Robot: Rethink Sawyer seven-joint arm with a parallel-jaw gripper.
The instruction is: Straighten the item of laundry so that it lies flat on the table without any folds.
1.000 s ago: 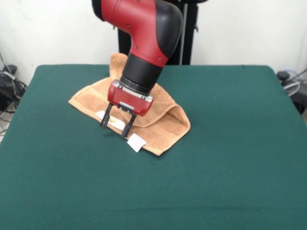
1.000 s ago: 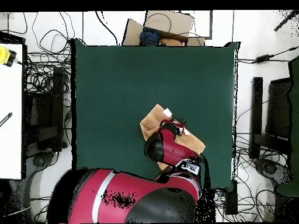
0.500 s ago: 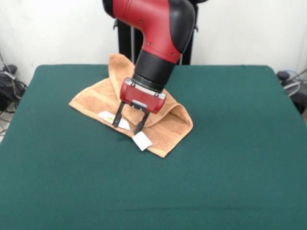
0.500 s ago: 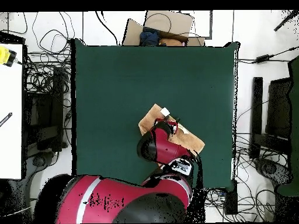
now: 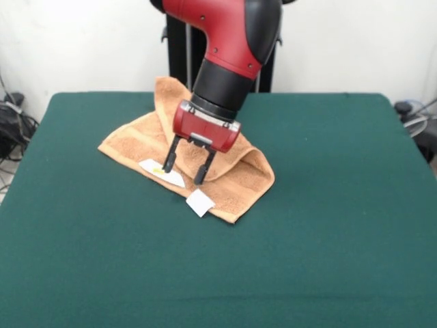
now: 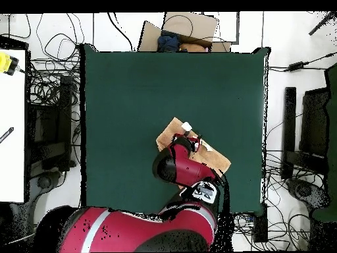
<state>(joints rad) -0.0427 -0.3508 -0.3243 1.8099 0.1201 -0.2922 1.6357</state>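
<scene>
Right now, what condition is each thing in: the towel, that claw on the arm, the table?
Towel: rumpled, folded over itself, one part raised at the back, not flat.
White tags: two, showing along the towel's front edge.
Gripper: open, fingers spread, pointing down at the towel's front edge, holding nothing.
Table: green surface, the towel lying on it.

Rumpled, folded orange towel on table
</scene>
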